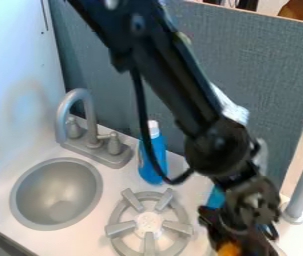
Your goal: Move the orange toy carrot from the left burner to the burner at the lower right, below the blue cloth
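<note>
Well, pincer point(247, 236) hung right of burner point(120, 229), orange thing point(229, 249) right by it; clenched or released, couldn't tell.

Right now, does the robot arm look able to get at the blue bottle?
Probably yes: the bottle stands upright behind the burner, its cap uncovered, though the arm's black cable hangs in front and might snag.

Black arm point(177, 85), glossy, with long straight link above bulky, rounded black joint housing point(215, 151). Black cable point(141, 110) looping left of housing. Pale round fitting point(111, 4) well above housing. Below housing: dark, angular wrist parts point(252, 197), dark hand point(236, 243).
</note>
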Robot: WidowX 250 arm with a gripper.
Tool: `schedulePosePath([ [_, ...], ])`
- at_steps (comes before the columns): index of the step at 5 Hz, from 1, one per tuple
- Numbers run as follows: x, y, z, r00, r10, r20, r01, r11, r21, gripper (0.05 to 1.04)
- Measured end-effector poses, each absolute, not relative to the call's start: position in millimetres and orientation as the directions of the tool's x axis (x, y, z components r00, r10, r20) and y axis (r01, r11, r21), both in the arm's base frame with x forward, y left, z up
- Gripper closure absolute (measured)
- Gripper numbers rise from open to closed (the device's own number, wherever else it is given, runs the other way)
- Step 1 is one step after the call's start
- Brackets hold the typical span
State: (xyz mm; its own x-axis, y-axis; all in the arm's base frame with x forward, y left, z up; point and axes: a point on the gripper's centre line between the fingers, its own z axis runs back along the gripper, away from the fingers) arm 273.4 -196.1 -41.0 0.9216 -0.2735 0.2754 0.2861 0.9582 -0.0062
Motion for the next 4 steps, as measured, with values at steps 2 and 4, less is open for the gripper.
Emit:
schedulePosePath([
  [2,259,-215,-50,0.766,-0.549,0.335,0.582,0.813,0.003,0.498],
  [4,268,-212,-65,0.643,-0.657,0.393,0.706,0.708,0.028,0.498],
])
